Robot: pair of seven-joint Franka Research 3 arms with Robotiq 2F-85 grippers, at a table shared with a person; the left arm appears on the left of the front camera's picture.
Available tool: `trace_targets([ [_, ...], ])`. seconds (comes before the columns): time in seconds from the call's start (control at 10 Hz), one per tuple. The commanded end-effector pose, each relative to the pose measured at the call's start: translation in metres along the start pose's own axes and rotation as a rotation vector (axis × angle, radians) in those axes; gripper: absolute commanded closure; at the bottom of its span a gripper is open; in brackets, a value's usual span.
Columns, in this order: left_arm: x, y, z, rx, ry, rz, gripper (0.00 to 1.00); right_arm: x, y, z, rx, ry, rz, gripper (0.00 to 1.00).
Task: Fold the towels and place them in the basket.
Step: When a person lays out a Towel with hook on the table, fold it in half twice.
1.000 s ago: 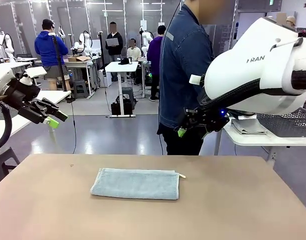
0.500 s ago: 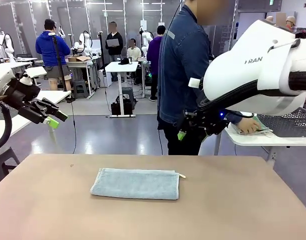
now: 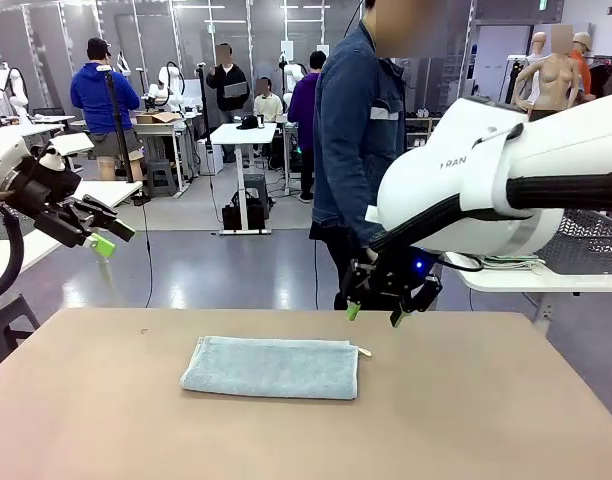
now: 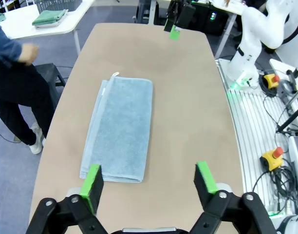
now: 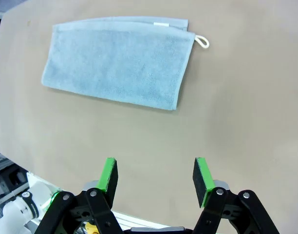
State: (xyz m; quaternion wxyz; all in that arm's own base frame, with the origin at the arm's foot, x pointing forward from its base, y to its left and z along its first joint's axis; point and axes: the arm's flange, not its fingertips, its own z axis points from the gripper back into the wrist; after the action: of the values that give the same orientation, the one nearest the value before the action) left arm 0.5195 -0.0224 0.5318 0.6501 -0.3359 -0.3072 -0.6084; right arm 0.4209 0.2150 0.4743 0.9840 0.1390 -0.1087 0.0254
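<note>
The light blue towel (image 3: 273, 367) lies folded in a long strip at the middle of the table (image 3: 486, 420), its corner loop (image 3: 364, 351) at the right end. The next fold is probably end over end, best done by pinching both layers at one short end, lifting low and laying edge on edge without dragging. The right gripper (image 3: 374, 314) hovers over the table's far edge just beyond the loop, jaws wide and empty. The left gripper (image 3: 113, 238) hangs off to the left, equally wide and empty. The basket (image 3: 581, 245) sits far right on a side table (image 3: 496, 280).
</note>
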Motion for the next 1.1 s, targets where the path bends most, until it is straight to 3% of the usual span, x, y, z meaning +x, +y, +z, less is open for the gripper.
trace_targets([
  [0.0, 0.000, 0.002, -0.001, 0.006, 0.001, -0.005, 0.00, 0.006, 0.007, -0.010, -0.016, 0.018, -0.073, 0.22],
  [1.0, 0.000, 0.000, 0.000, 0.000, 0.000, 0.000, 0.00, 0.015, 0.020, -0.131, -0.126, -0.011, -0.151, 0.22],
])
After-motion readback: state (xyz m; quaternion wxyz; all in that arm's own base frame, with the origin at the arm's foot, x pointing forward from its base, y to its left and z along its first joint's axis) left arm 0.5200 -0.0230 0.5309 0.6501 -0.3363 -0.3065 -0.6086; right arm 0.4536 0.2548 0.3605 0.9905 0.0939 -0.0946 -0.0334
